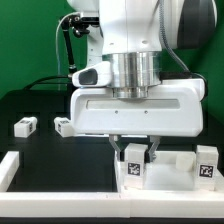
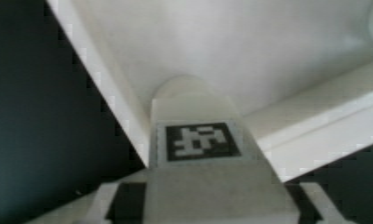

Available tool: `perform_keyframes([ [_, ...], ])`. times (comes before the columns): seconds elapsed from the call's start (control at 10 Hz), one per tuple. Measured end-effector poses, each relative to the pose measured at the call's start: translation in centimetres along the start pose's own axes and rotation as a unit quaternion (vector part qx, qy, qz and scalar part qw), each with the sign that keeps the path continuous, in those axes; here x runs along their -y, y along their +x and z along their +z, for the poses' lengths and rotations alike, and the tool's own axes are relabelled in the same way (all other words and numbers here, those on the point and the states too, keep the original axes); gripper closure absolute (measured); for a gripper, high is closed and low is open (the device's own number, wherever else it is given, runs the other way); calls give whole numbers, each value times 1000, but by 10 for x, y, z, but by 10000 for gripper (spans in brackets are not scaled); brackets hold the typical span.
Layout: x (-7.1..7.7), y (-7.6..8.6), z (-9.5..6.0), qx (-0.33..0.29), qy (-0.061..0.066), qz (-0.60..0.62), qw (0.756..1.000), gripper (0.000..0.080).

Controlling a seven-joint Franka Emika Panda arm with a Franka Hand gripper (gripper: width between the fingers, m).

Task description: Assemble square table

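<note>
1 gripper (image 1: 135, 152) clamped on 1 tagged leg (image 2: 201, 140) just above the 1 square table panel (image 1: 172, 172), 2 loose legs (image 1: 25, 126) (image 1: 63, 126) on the black table (image 1: 40, 105) toward the exterior view's left, 1 more tagged white piece (image 1: 207, 160) at the panel's right end.

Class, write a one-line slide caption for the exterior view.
Robot gripper straddles a tagged white leg by the white panel; two more legs lie on the black table.
</note>
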State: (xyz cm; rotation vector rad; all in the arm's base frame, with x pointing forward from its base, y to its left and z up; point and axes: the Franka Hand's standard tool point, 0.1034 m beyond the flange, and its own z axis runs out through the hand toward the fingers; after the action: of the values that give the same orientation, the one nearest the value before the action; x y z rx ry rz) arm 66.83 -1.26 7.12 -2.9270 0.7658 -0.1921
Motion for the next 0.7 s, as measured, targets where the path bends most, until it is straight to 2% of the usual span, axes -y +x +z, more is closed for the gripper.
perform_keyframes([
  [0.2,0,-3,1,10,-5,181,984,505],
  [0.4,4,-2,3,49,1,387,921,505],
  [0.5,3,0,3,59,9,439,897,505],
  [0.6,3,0,2,61,6,493,868,505],
  [0.7,2,0,1,61,5,504,861,505],
])
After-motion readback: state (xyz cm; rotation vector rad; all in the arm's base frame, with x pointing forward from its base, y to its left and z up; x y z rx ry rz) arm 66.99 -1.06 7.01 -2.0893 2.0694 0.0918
